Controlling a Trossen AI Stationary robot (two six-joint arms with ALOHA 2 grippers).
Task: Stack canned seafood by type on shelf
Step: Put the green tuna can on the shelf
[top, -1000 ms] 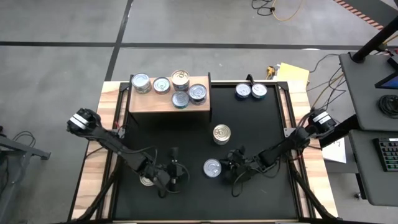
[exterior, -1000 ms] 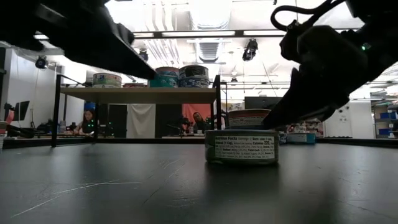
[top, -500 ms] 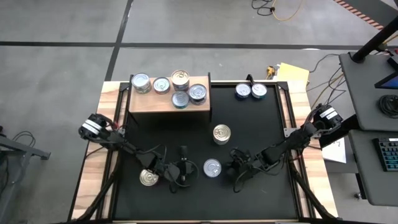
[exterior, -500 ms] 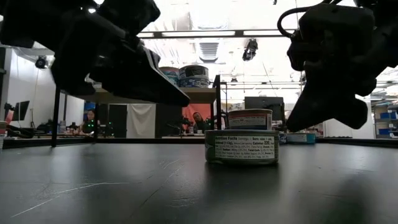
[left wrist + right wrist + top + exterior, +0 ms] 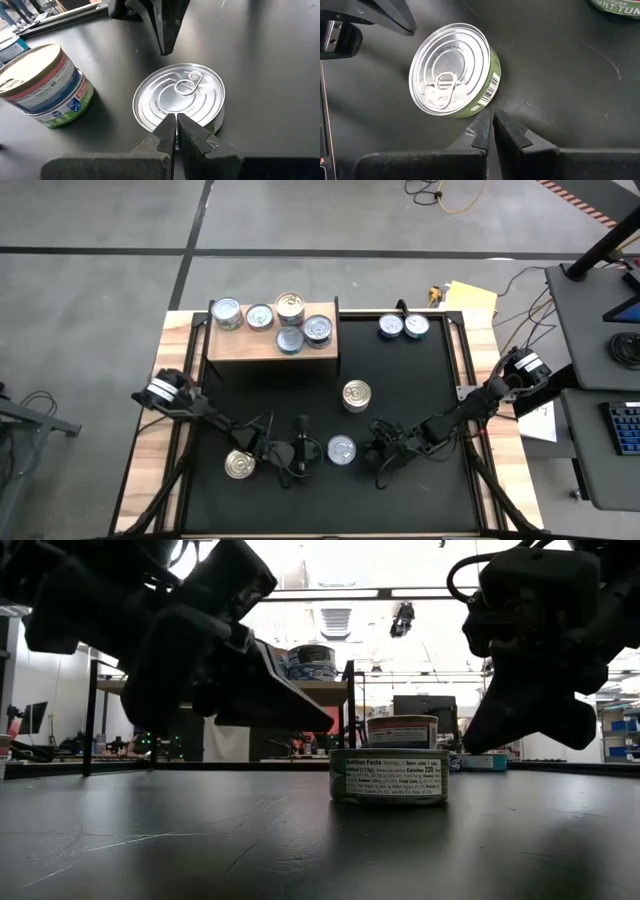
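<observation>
A silver-topped can near the worktop's front edge is flanked by the left gripper and right gripper, both jaws closed, empty.

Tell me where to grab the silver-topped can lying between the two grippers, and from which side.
Grip the silver-topped can across its round side wall, coming straight down from above. It sits upright and flat on the table, low and wide, with the pull tab on top giving no hold. The left gripper and right gripper flank it, both shut, so one must probably open first.
</observation>
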